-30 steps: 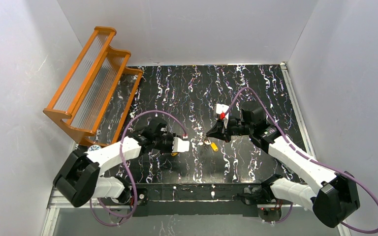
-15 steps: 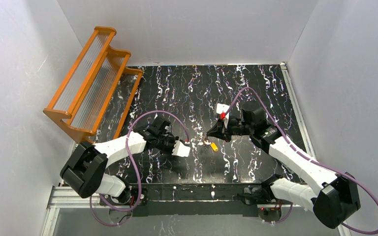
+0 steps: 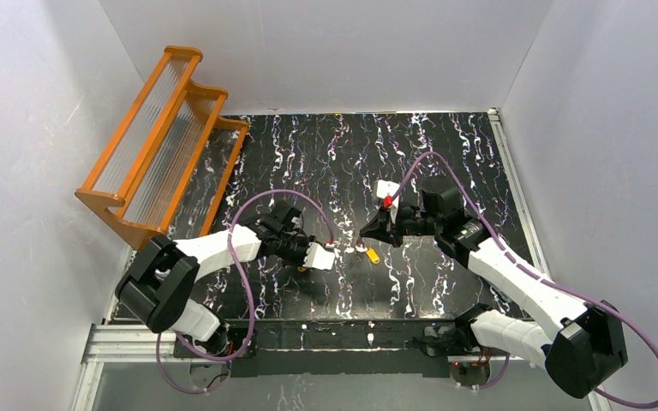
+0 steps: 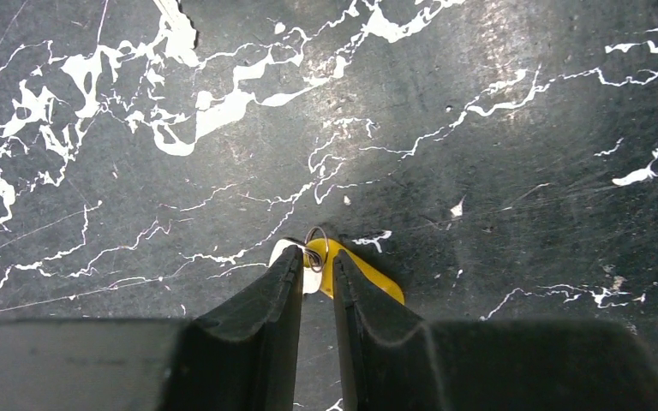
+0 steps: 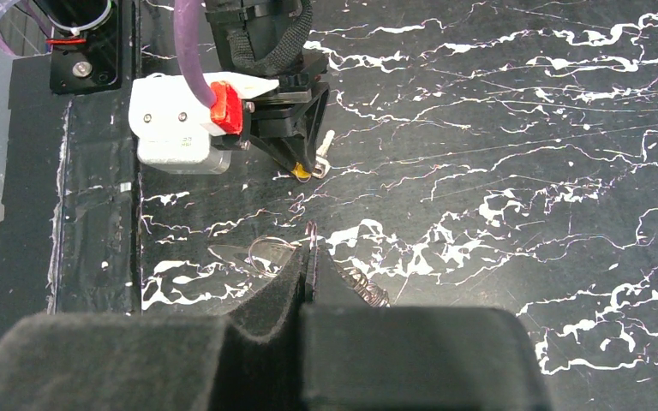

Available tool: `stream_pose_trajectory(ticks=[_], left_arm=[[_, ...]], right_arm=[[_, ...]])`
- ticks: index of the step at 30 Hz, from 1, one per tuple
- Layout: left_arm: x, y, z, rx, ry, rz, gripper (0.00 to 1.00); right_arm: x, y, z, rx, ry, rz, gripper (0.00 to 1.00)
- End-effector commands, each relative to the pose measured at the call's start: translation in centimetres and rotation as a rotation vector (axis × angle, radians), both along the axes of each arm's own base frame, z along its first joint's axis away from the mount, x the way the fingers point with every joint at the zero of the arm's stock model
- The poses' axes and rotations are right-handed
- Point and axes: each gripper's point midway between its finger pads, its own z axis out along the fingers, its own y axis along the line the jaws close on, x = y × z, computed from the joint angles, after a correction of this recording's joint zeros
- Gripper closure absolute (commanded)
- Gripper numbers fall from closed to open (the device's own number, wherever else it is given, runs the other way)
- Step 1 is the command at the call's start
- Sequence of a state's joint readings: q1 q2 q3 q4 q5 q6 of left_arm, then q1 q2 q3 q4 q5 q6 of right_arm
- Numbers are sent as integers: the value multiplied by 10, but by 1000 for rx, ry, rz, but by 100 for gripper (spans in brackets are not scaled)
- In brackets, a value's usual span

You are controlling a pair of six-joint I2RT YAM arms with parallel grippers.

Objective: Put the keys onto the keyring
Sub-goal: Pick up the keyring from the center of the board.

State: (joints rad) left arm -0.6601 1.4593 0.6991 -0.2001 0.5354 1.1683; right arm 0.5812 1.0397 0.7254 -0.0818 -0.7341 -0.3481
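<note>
In the left wrist view my left gripper (image 4: 317, 257) has its jaws nearly together, closing around the head of a small yellow key (image 4: 368, 278) low over the black marbled table. A tiny wire ring (image 4: 318, 242) sits at the fingertips. From above, the left gripper (image 3: 303, 265) is left of centre. My right gripper (image 5: 311, 248) is shut on the keyring (image 5: 266, 251), a thin wire loop that sticks out beside the fingers. Seen from above, the right gripper (image 3: 365, 233) hovers just behind a second yellow key (image 3: 372, 254) lying on the table.
An orange slatted rack (image 3: 163, 145) leans at the back left. White walls close in three sides. A metal rail (image 3: 334, 336) runs along the near edge. Purple cables loop over both arms.
The left arm's elbow and shoulder have swung right while its gripper crept slightly right, its jaws narrowing a little. The right arm has not moved.
</note>
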Motion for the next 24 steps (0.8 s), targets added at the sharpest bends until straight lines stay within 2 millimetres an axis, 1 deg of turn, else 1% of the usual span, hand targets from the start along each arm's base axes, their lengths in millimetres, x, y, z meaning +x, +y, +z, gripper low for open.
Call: stream_pose_trajectory(ticks=[1, 4, 10, 13, 17, 19, 24], left_arm=[[6, -5, 7, -13, -8, 9, 83], [10, -5, 7, -12, -9, 29, 86], [11, -4, 1, 17, 18, 47, 100], [13, -4, 5, 21, 12, 50, 100], [21, -4, 20, 4, -22, 99, 100], [24, -4, 32, -14, -44, 123, 100], [25, -7, 68, -107, -87, 175, 100]], right_arm=[[1, 1, 17, 33, -57, 5, 99], [1, 1, 16, 32, -54, 7, 99], [1, 1, 17, 36, -56, 9, 99], [0, 1, 17, 36, -56, 9, 99], [0, 2, 18, 38, -57, 14, 99], [0, 3, 19, 40, -57, 20, 99], [-3, 7, 23, 45, -51, 66, 99]])
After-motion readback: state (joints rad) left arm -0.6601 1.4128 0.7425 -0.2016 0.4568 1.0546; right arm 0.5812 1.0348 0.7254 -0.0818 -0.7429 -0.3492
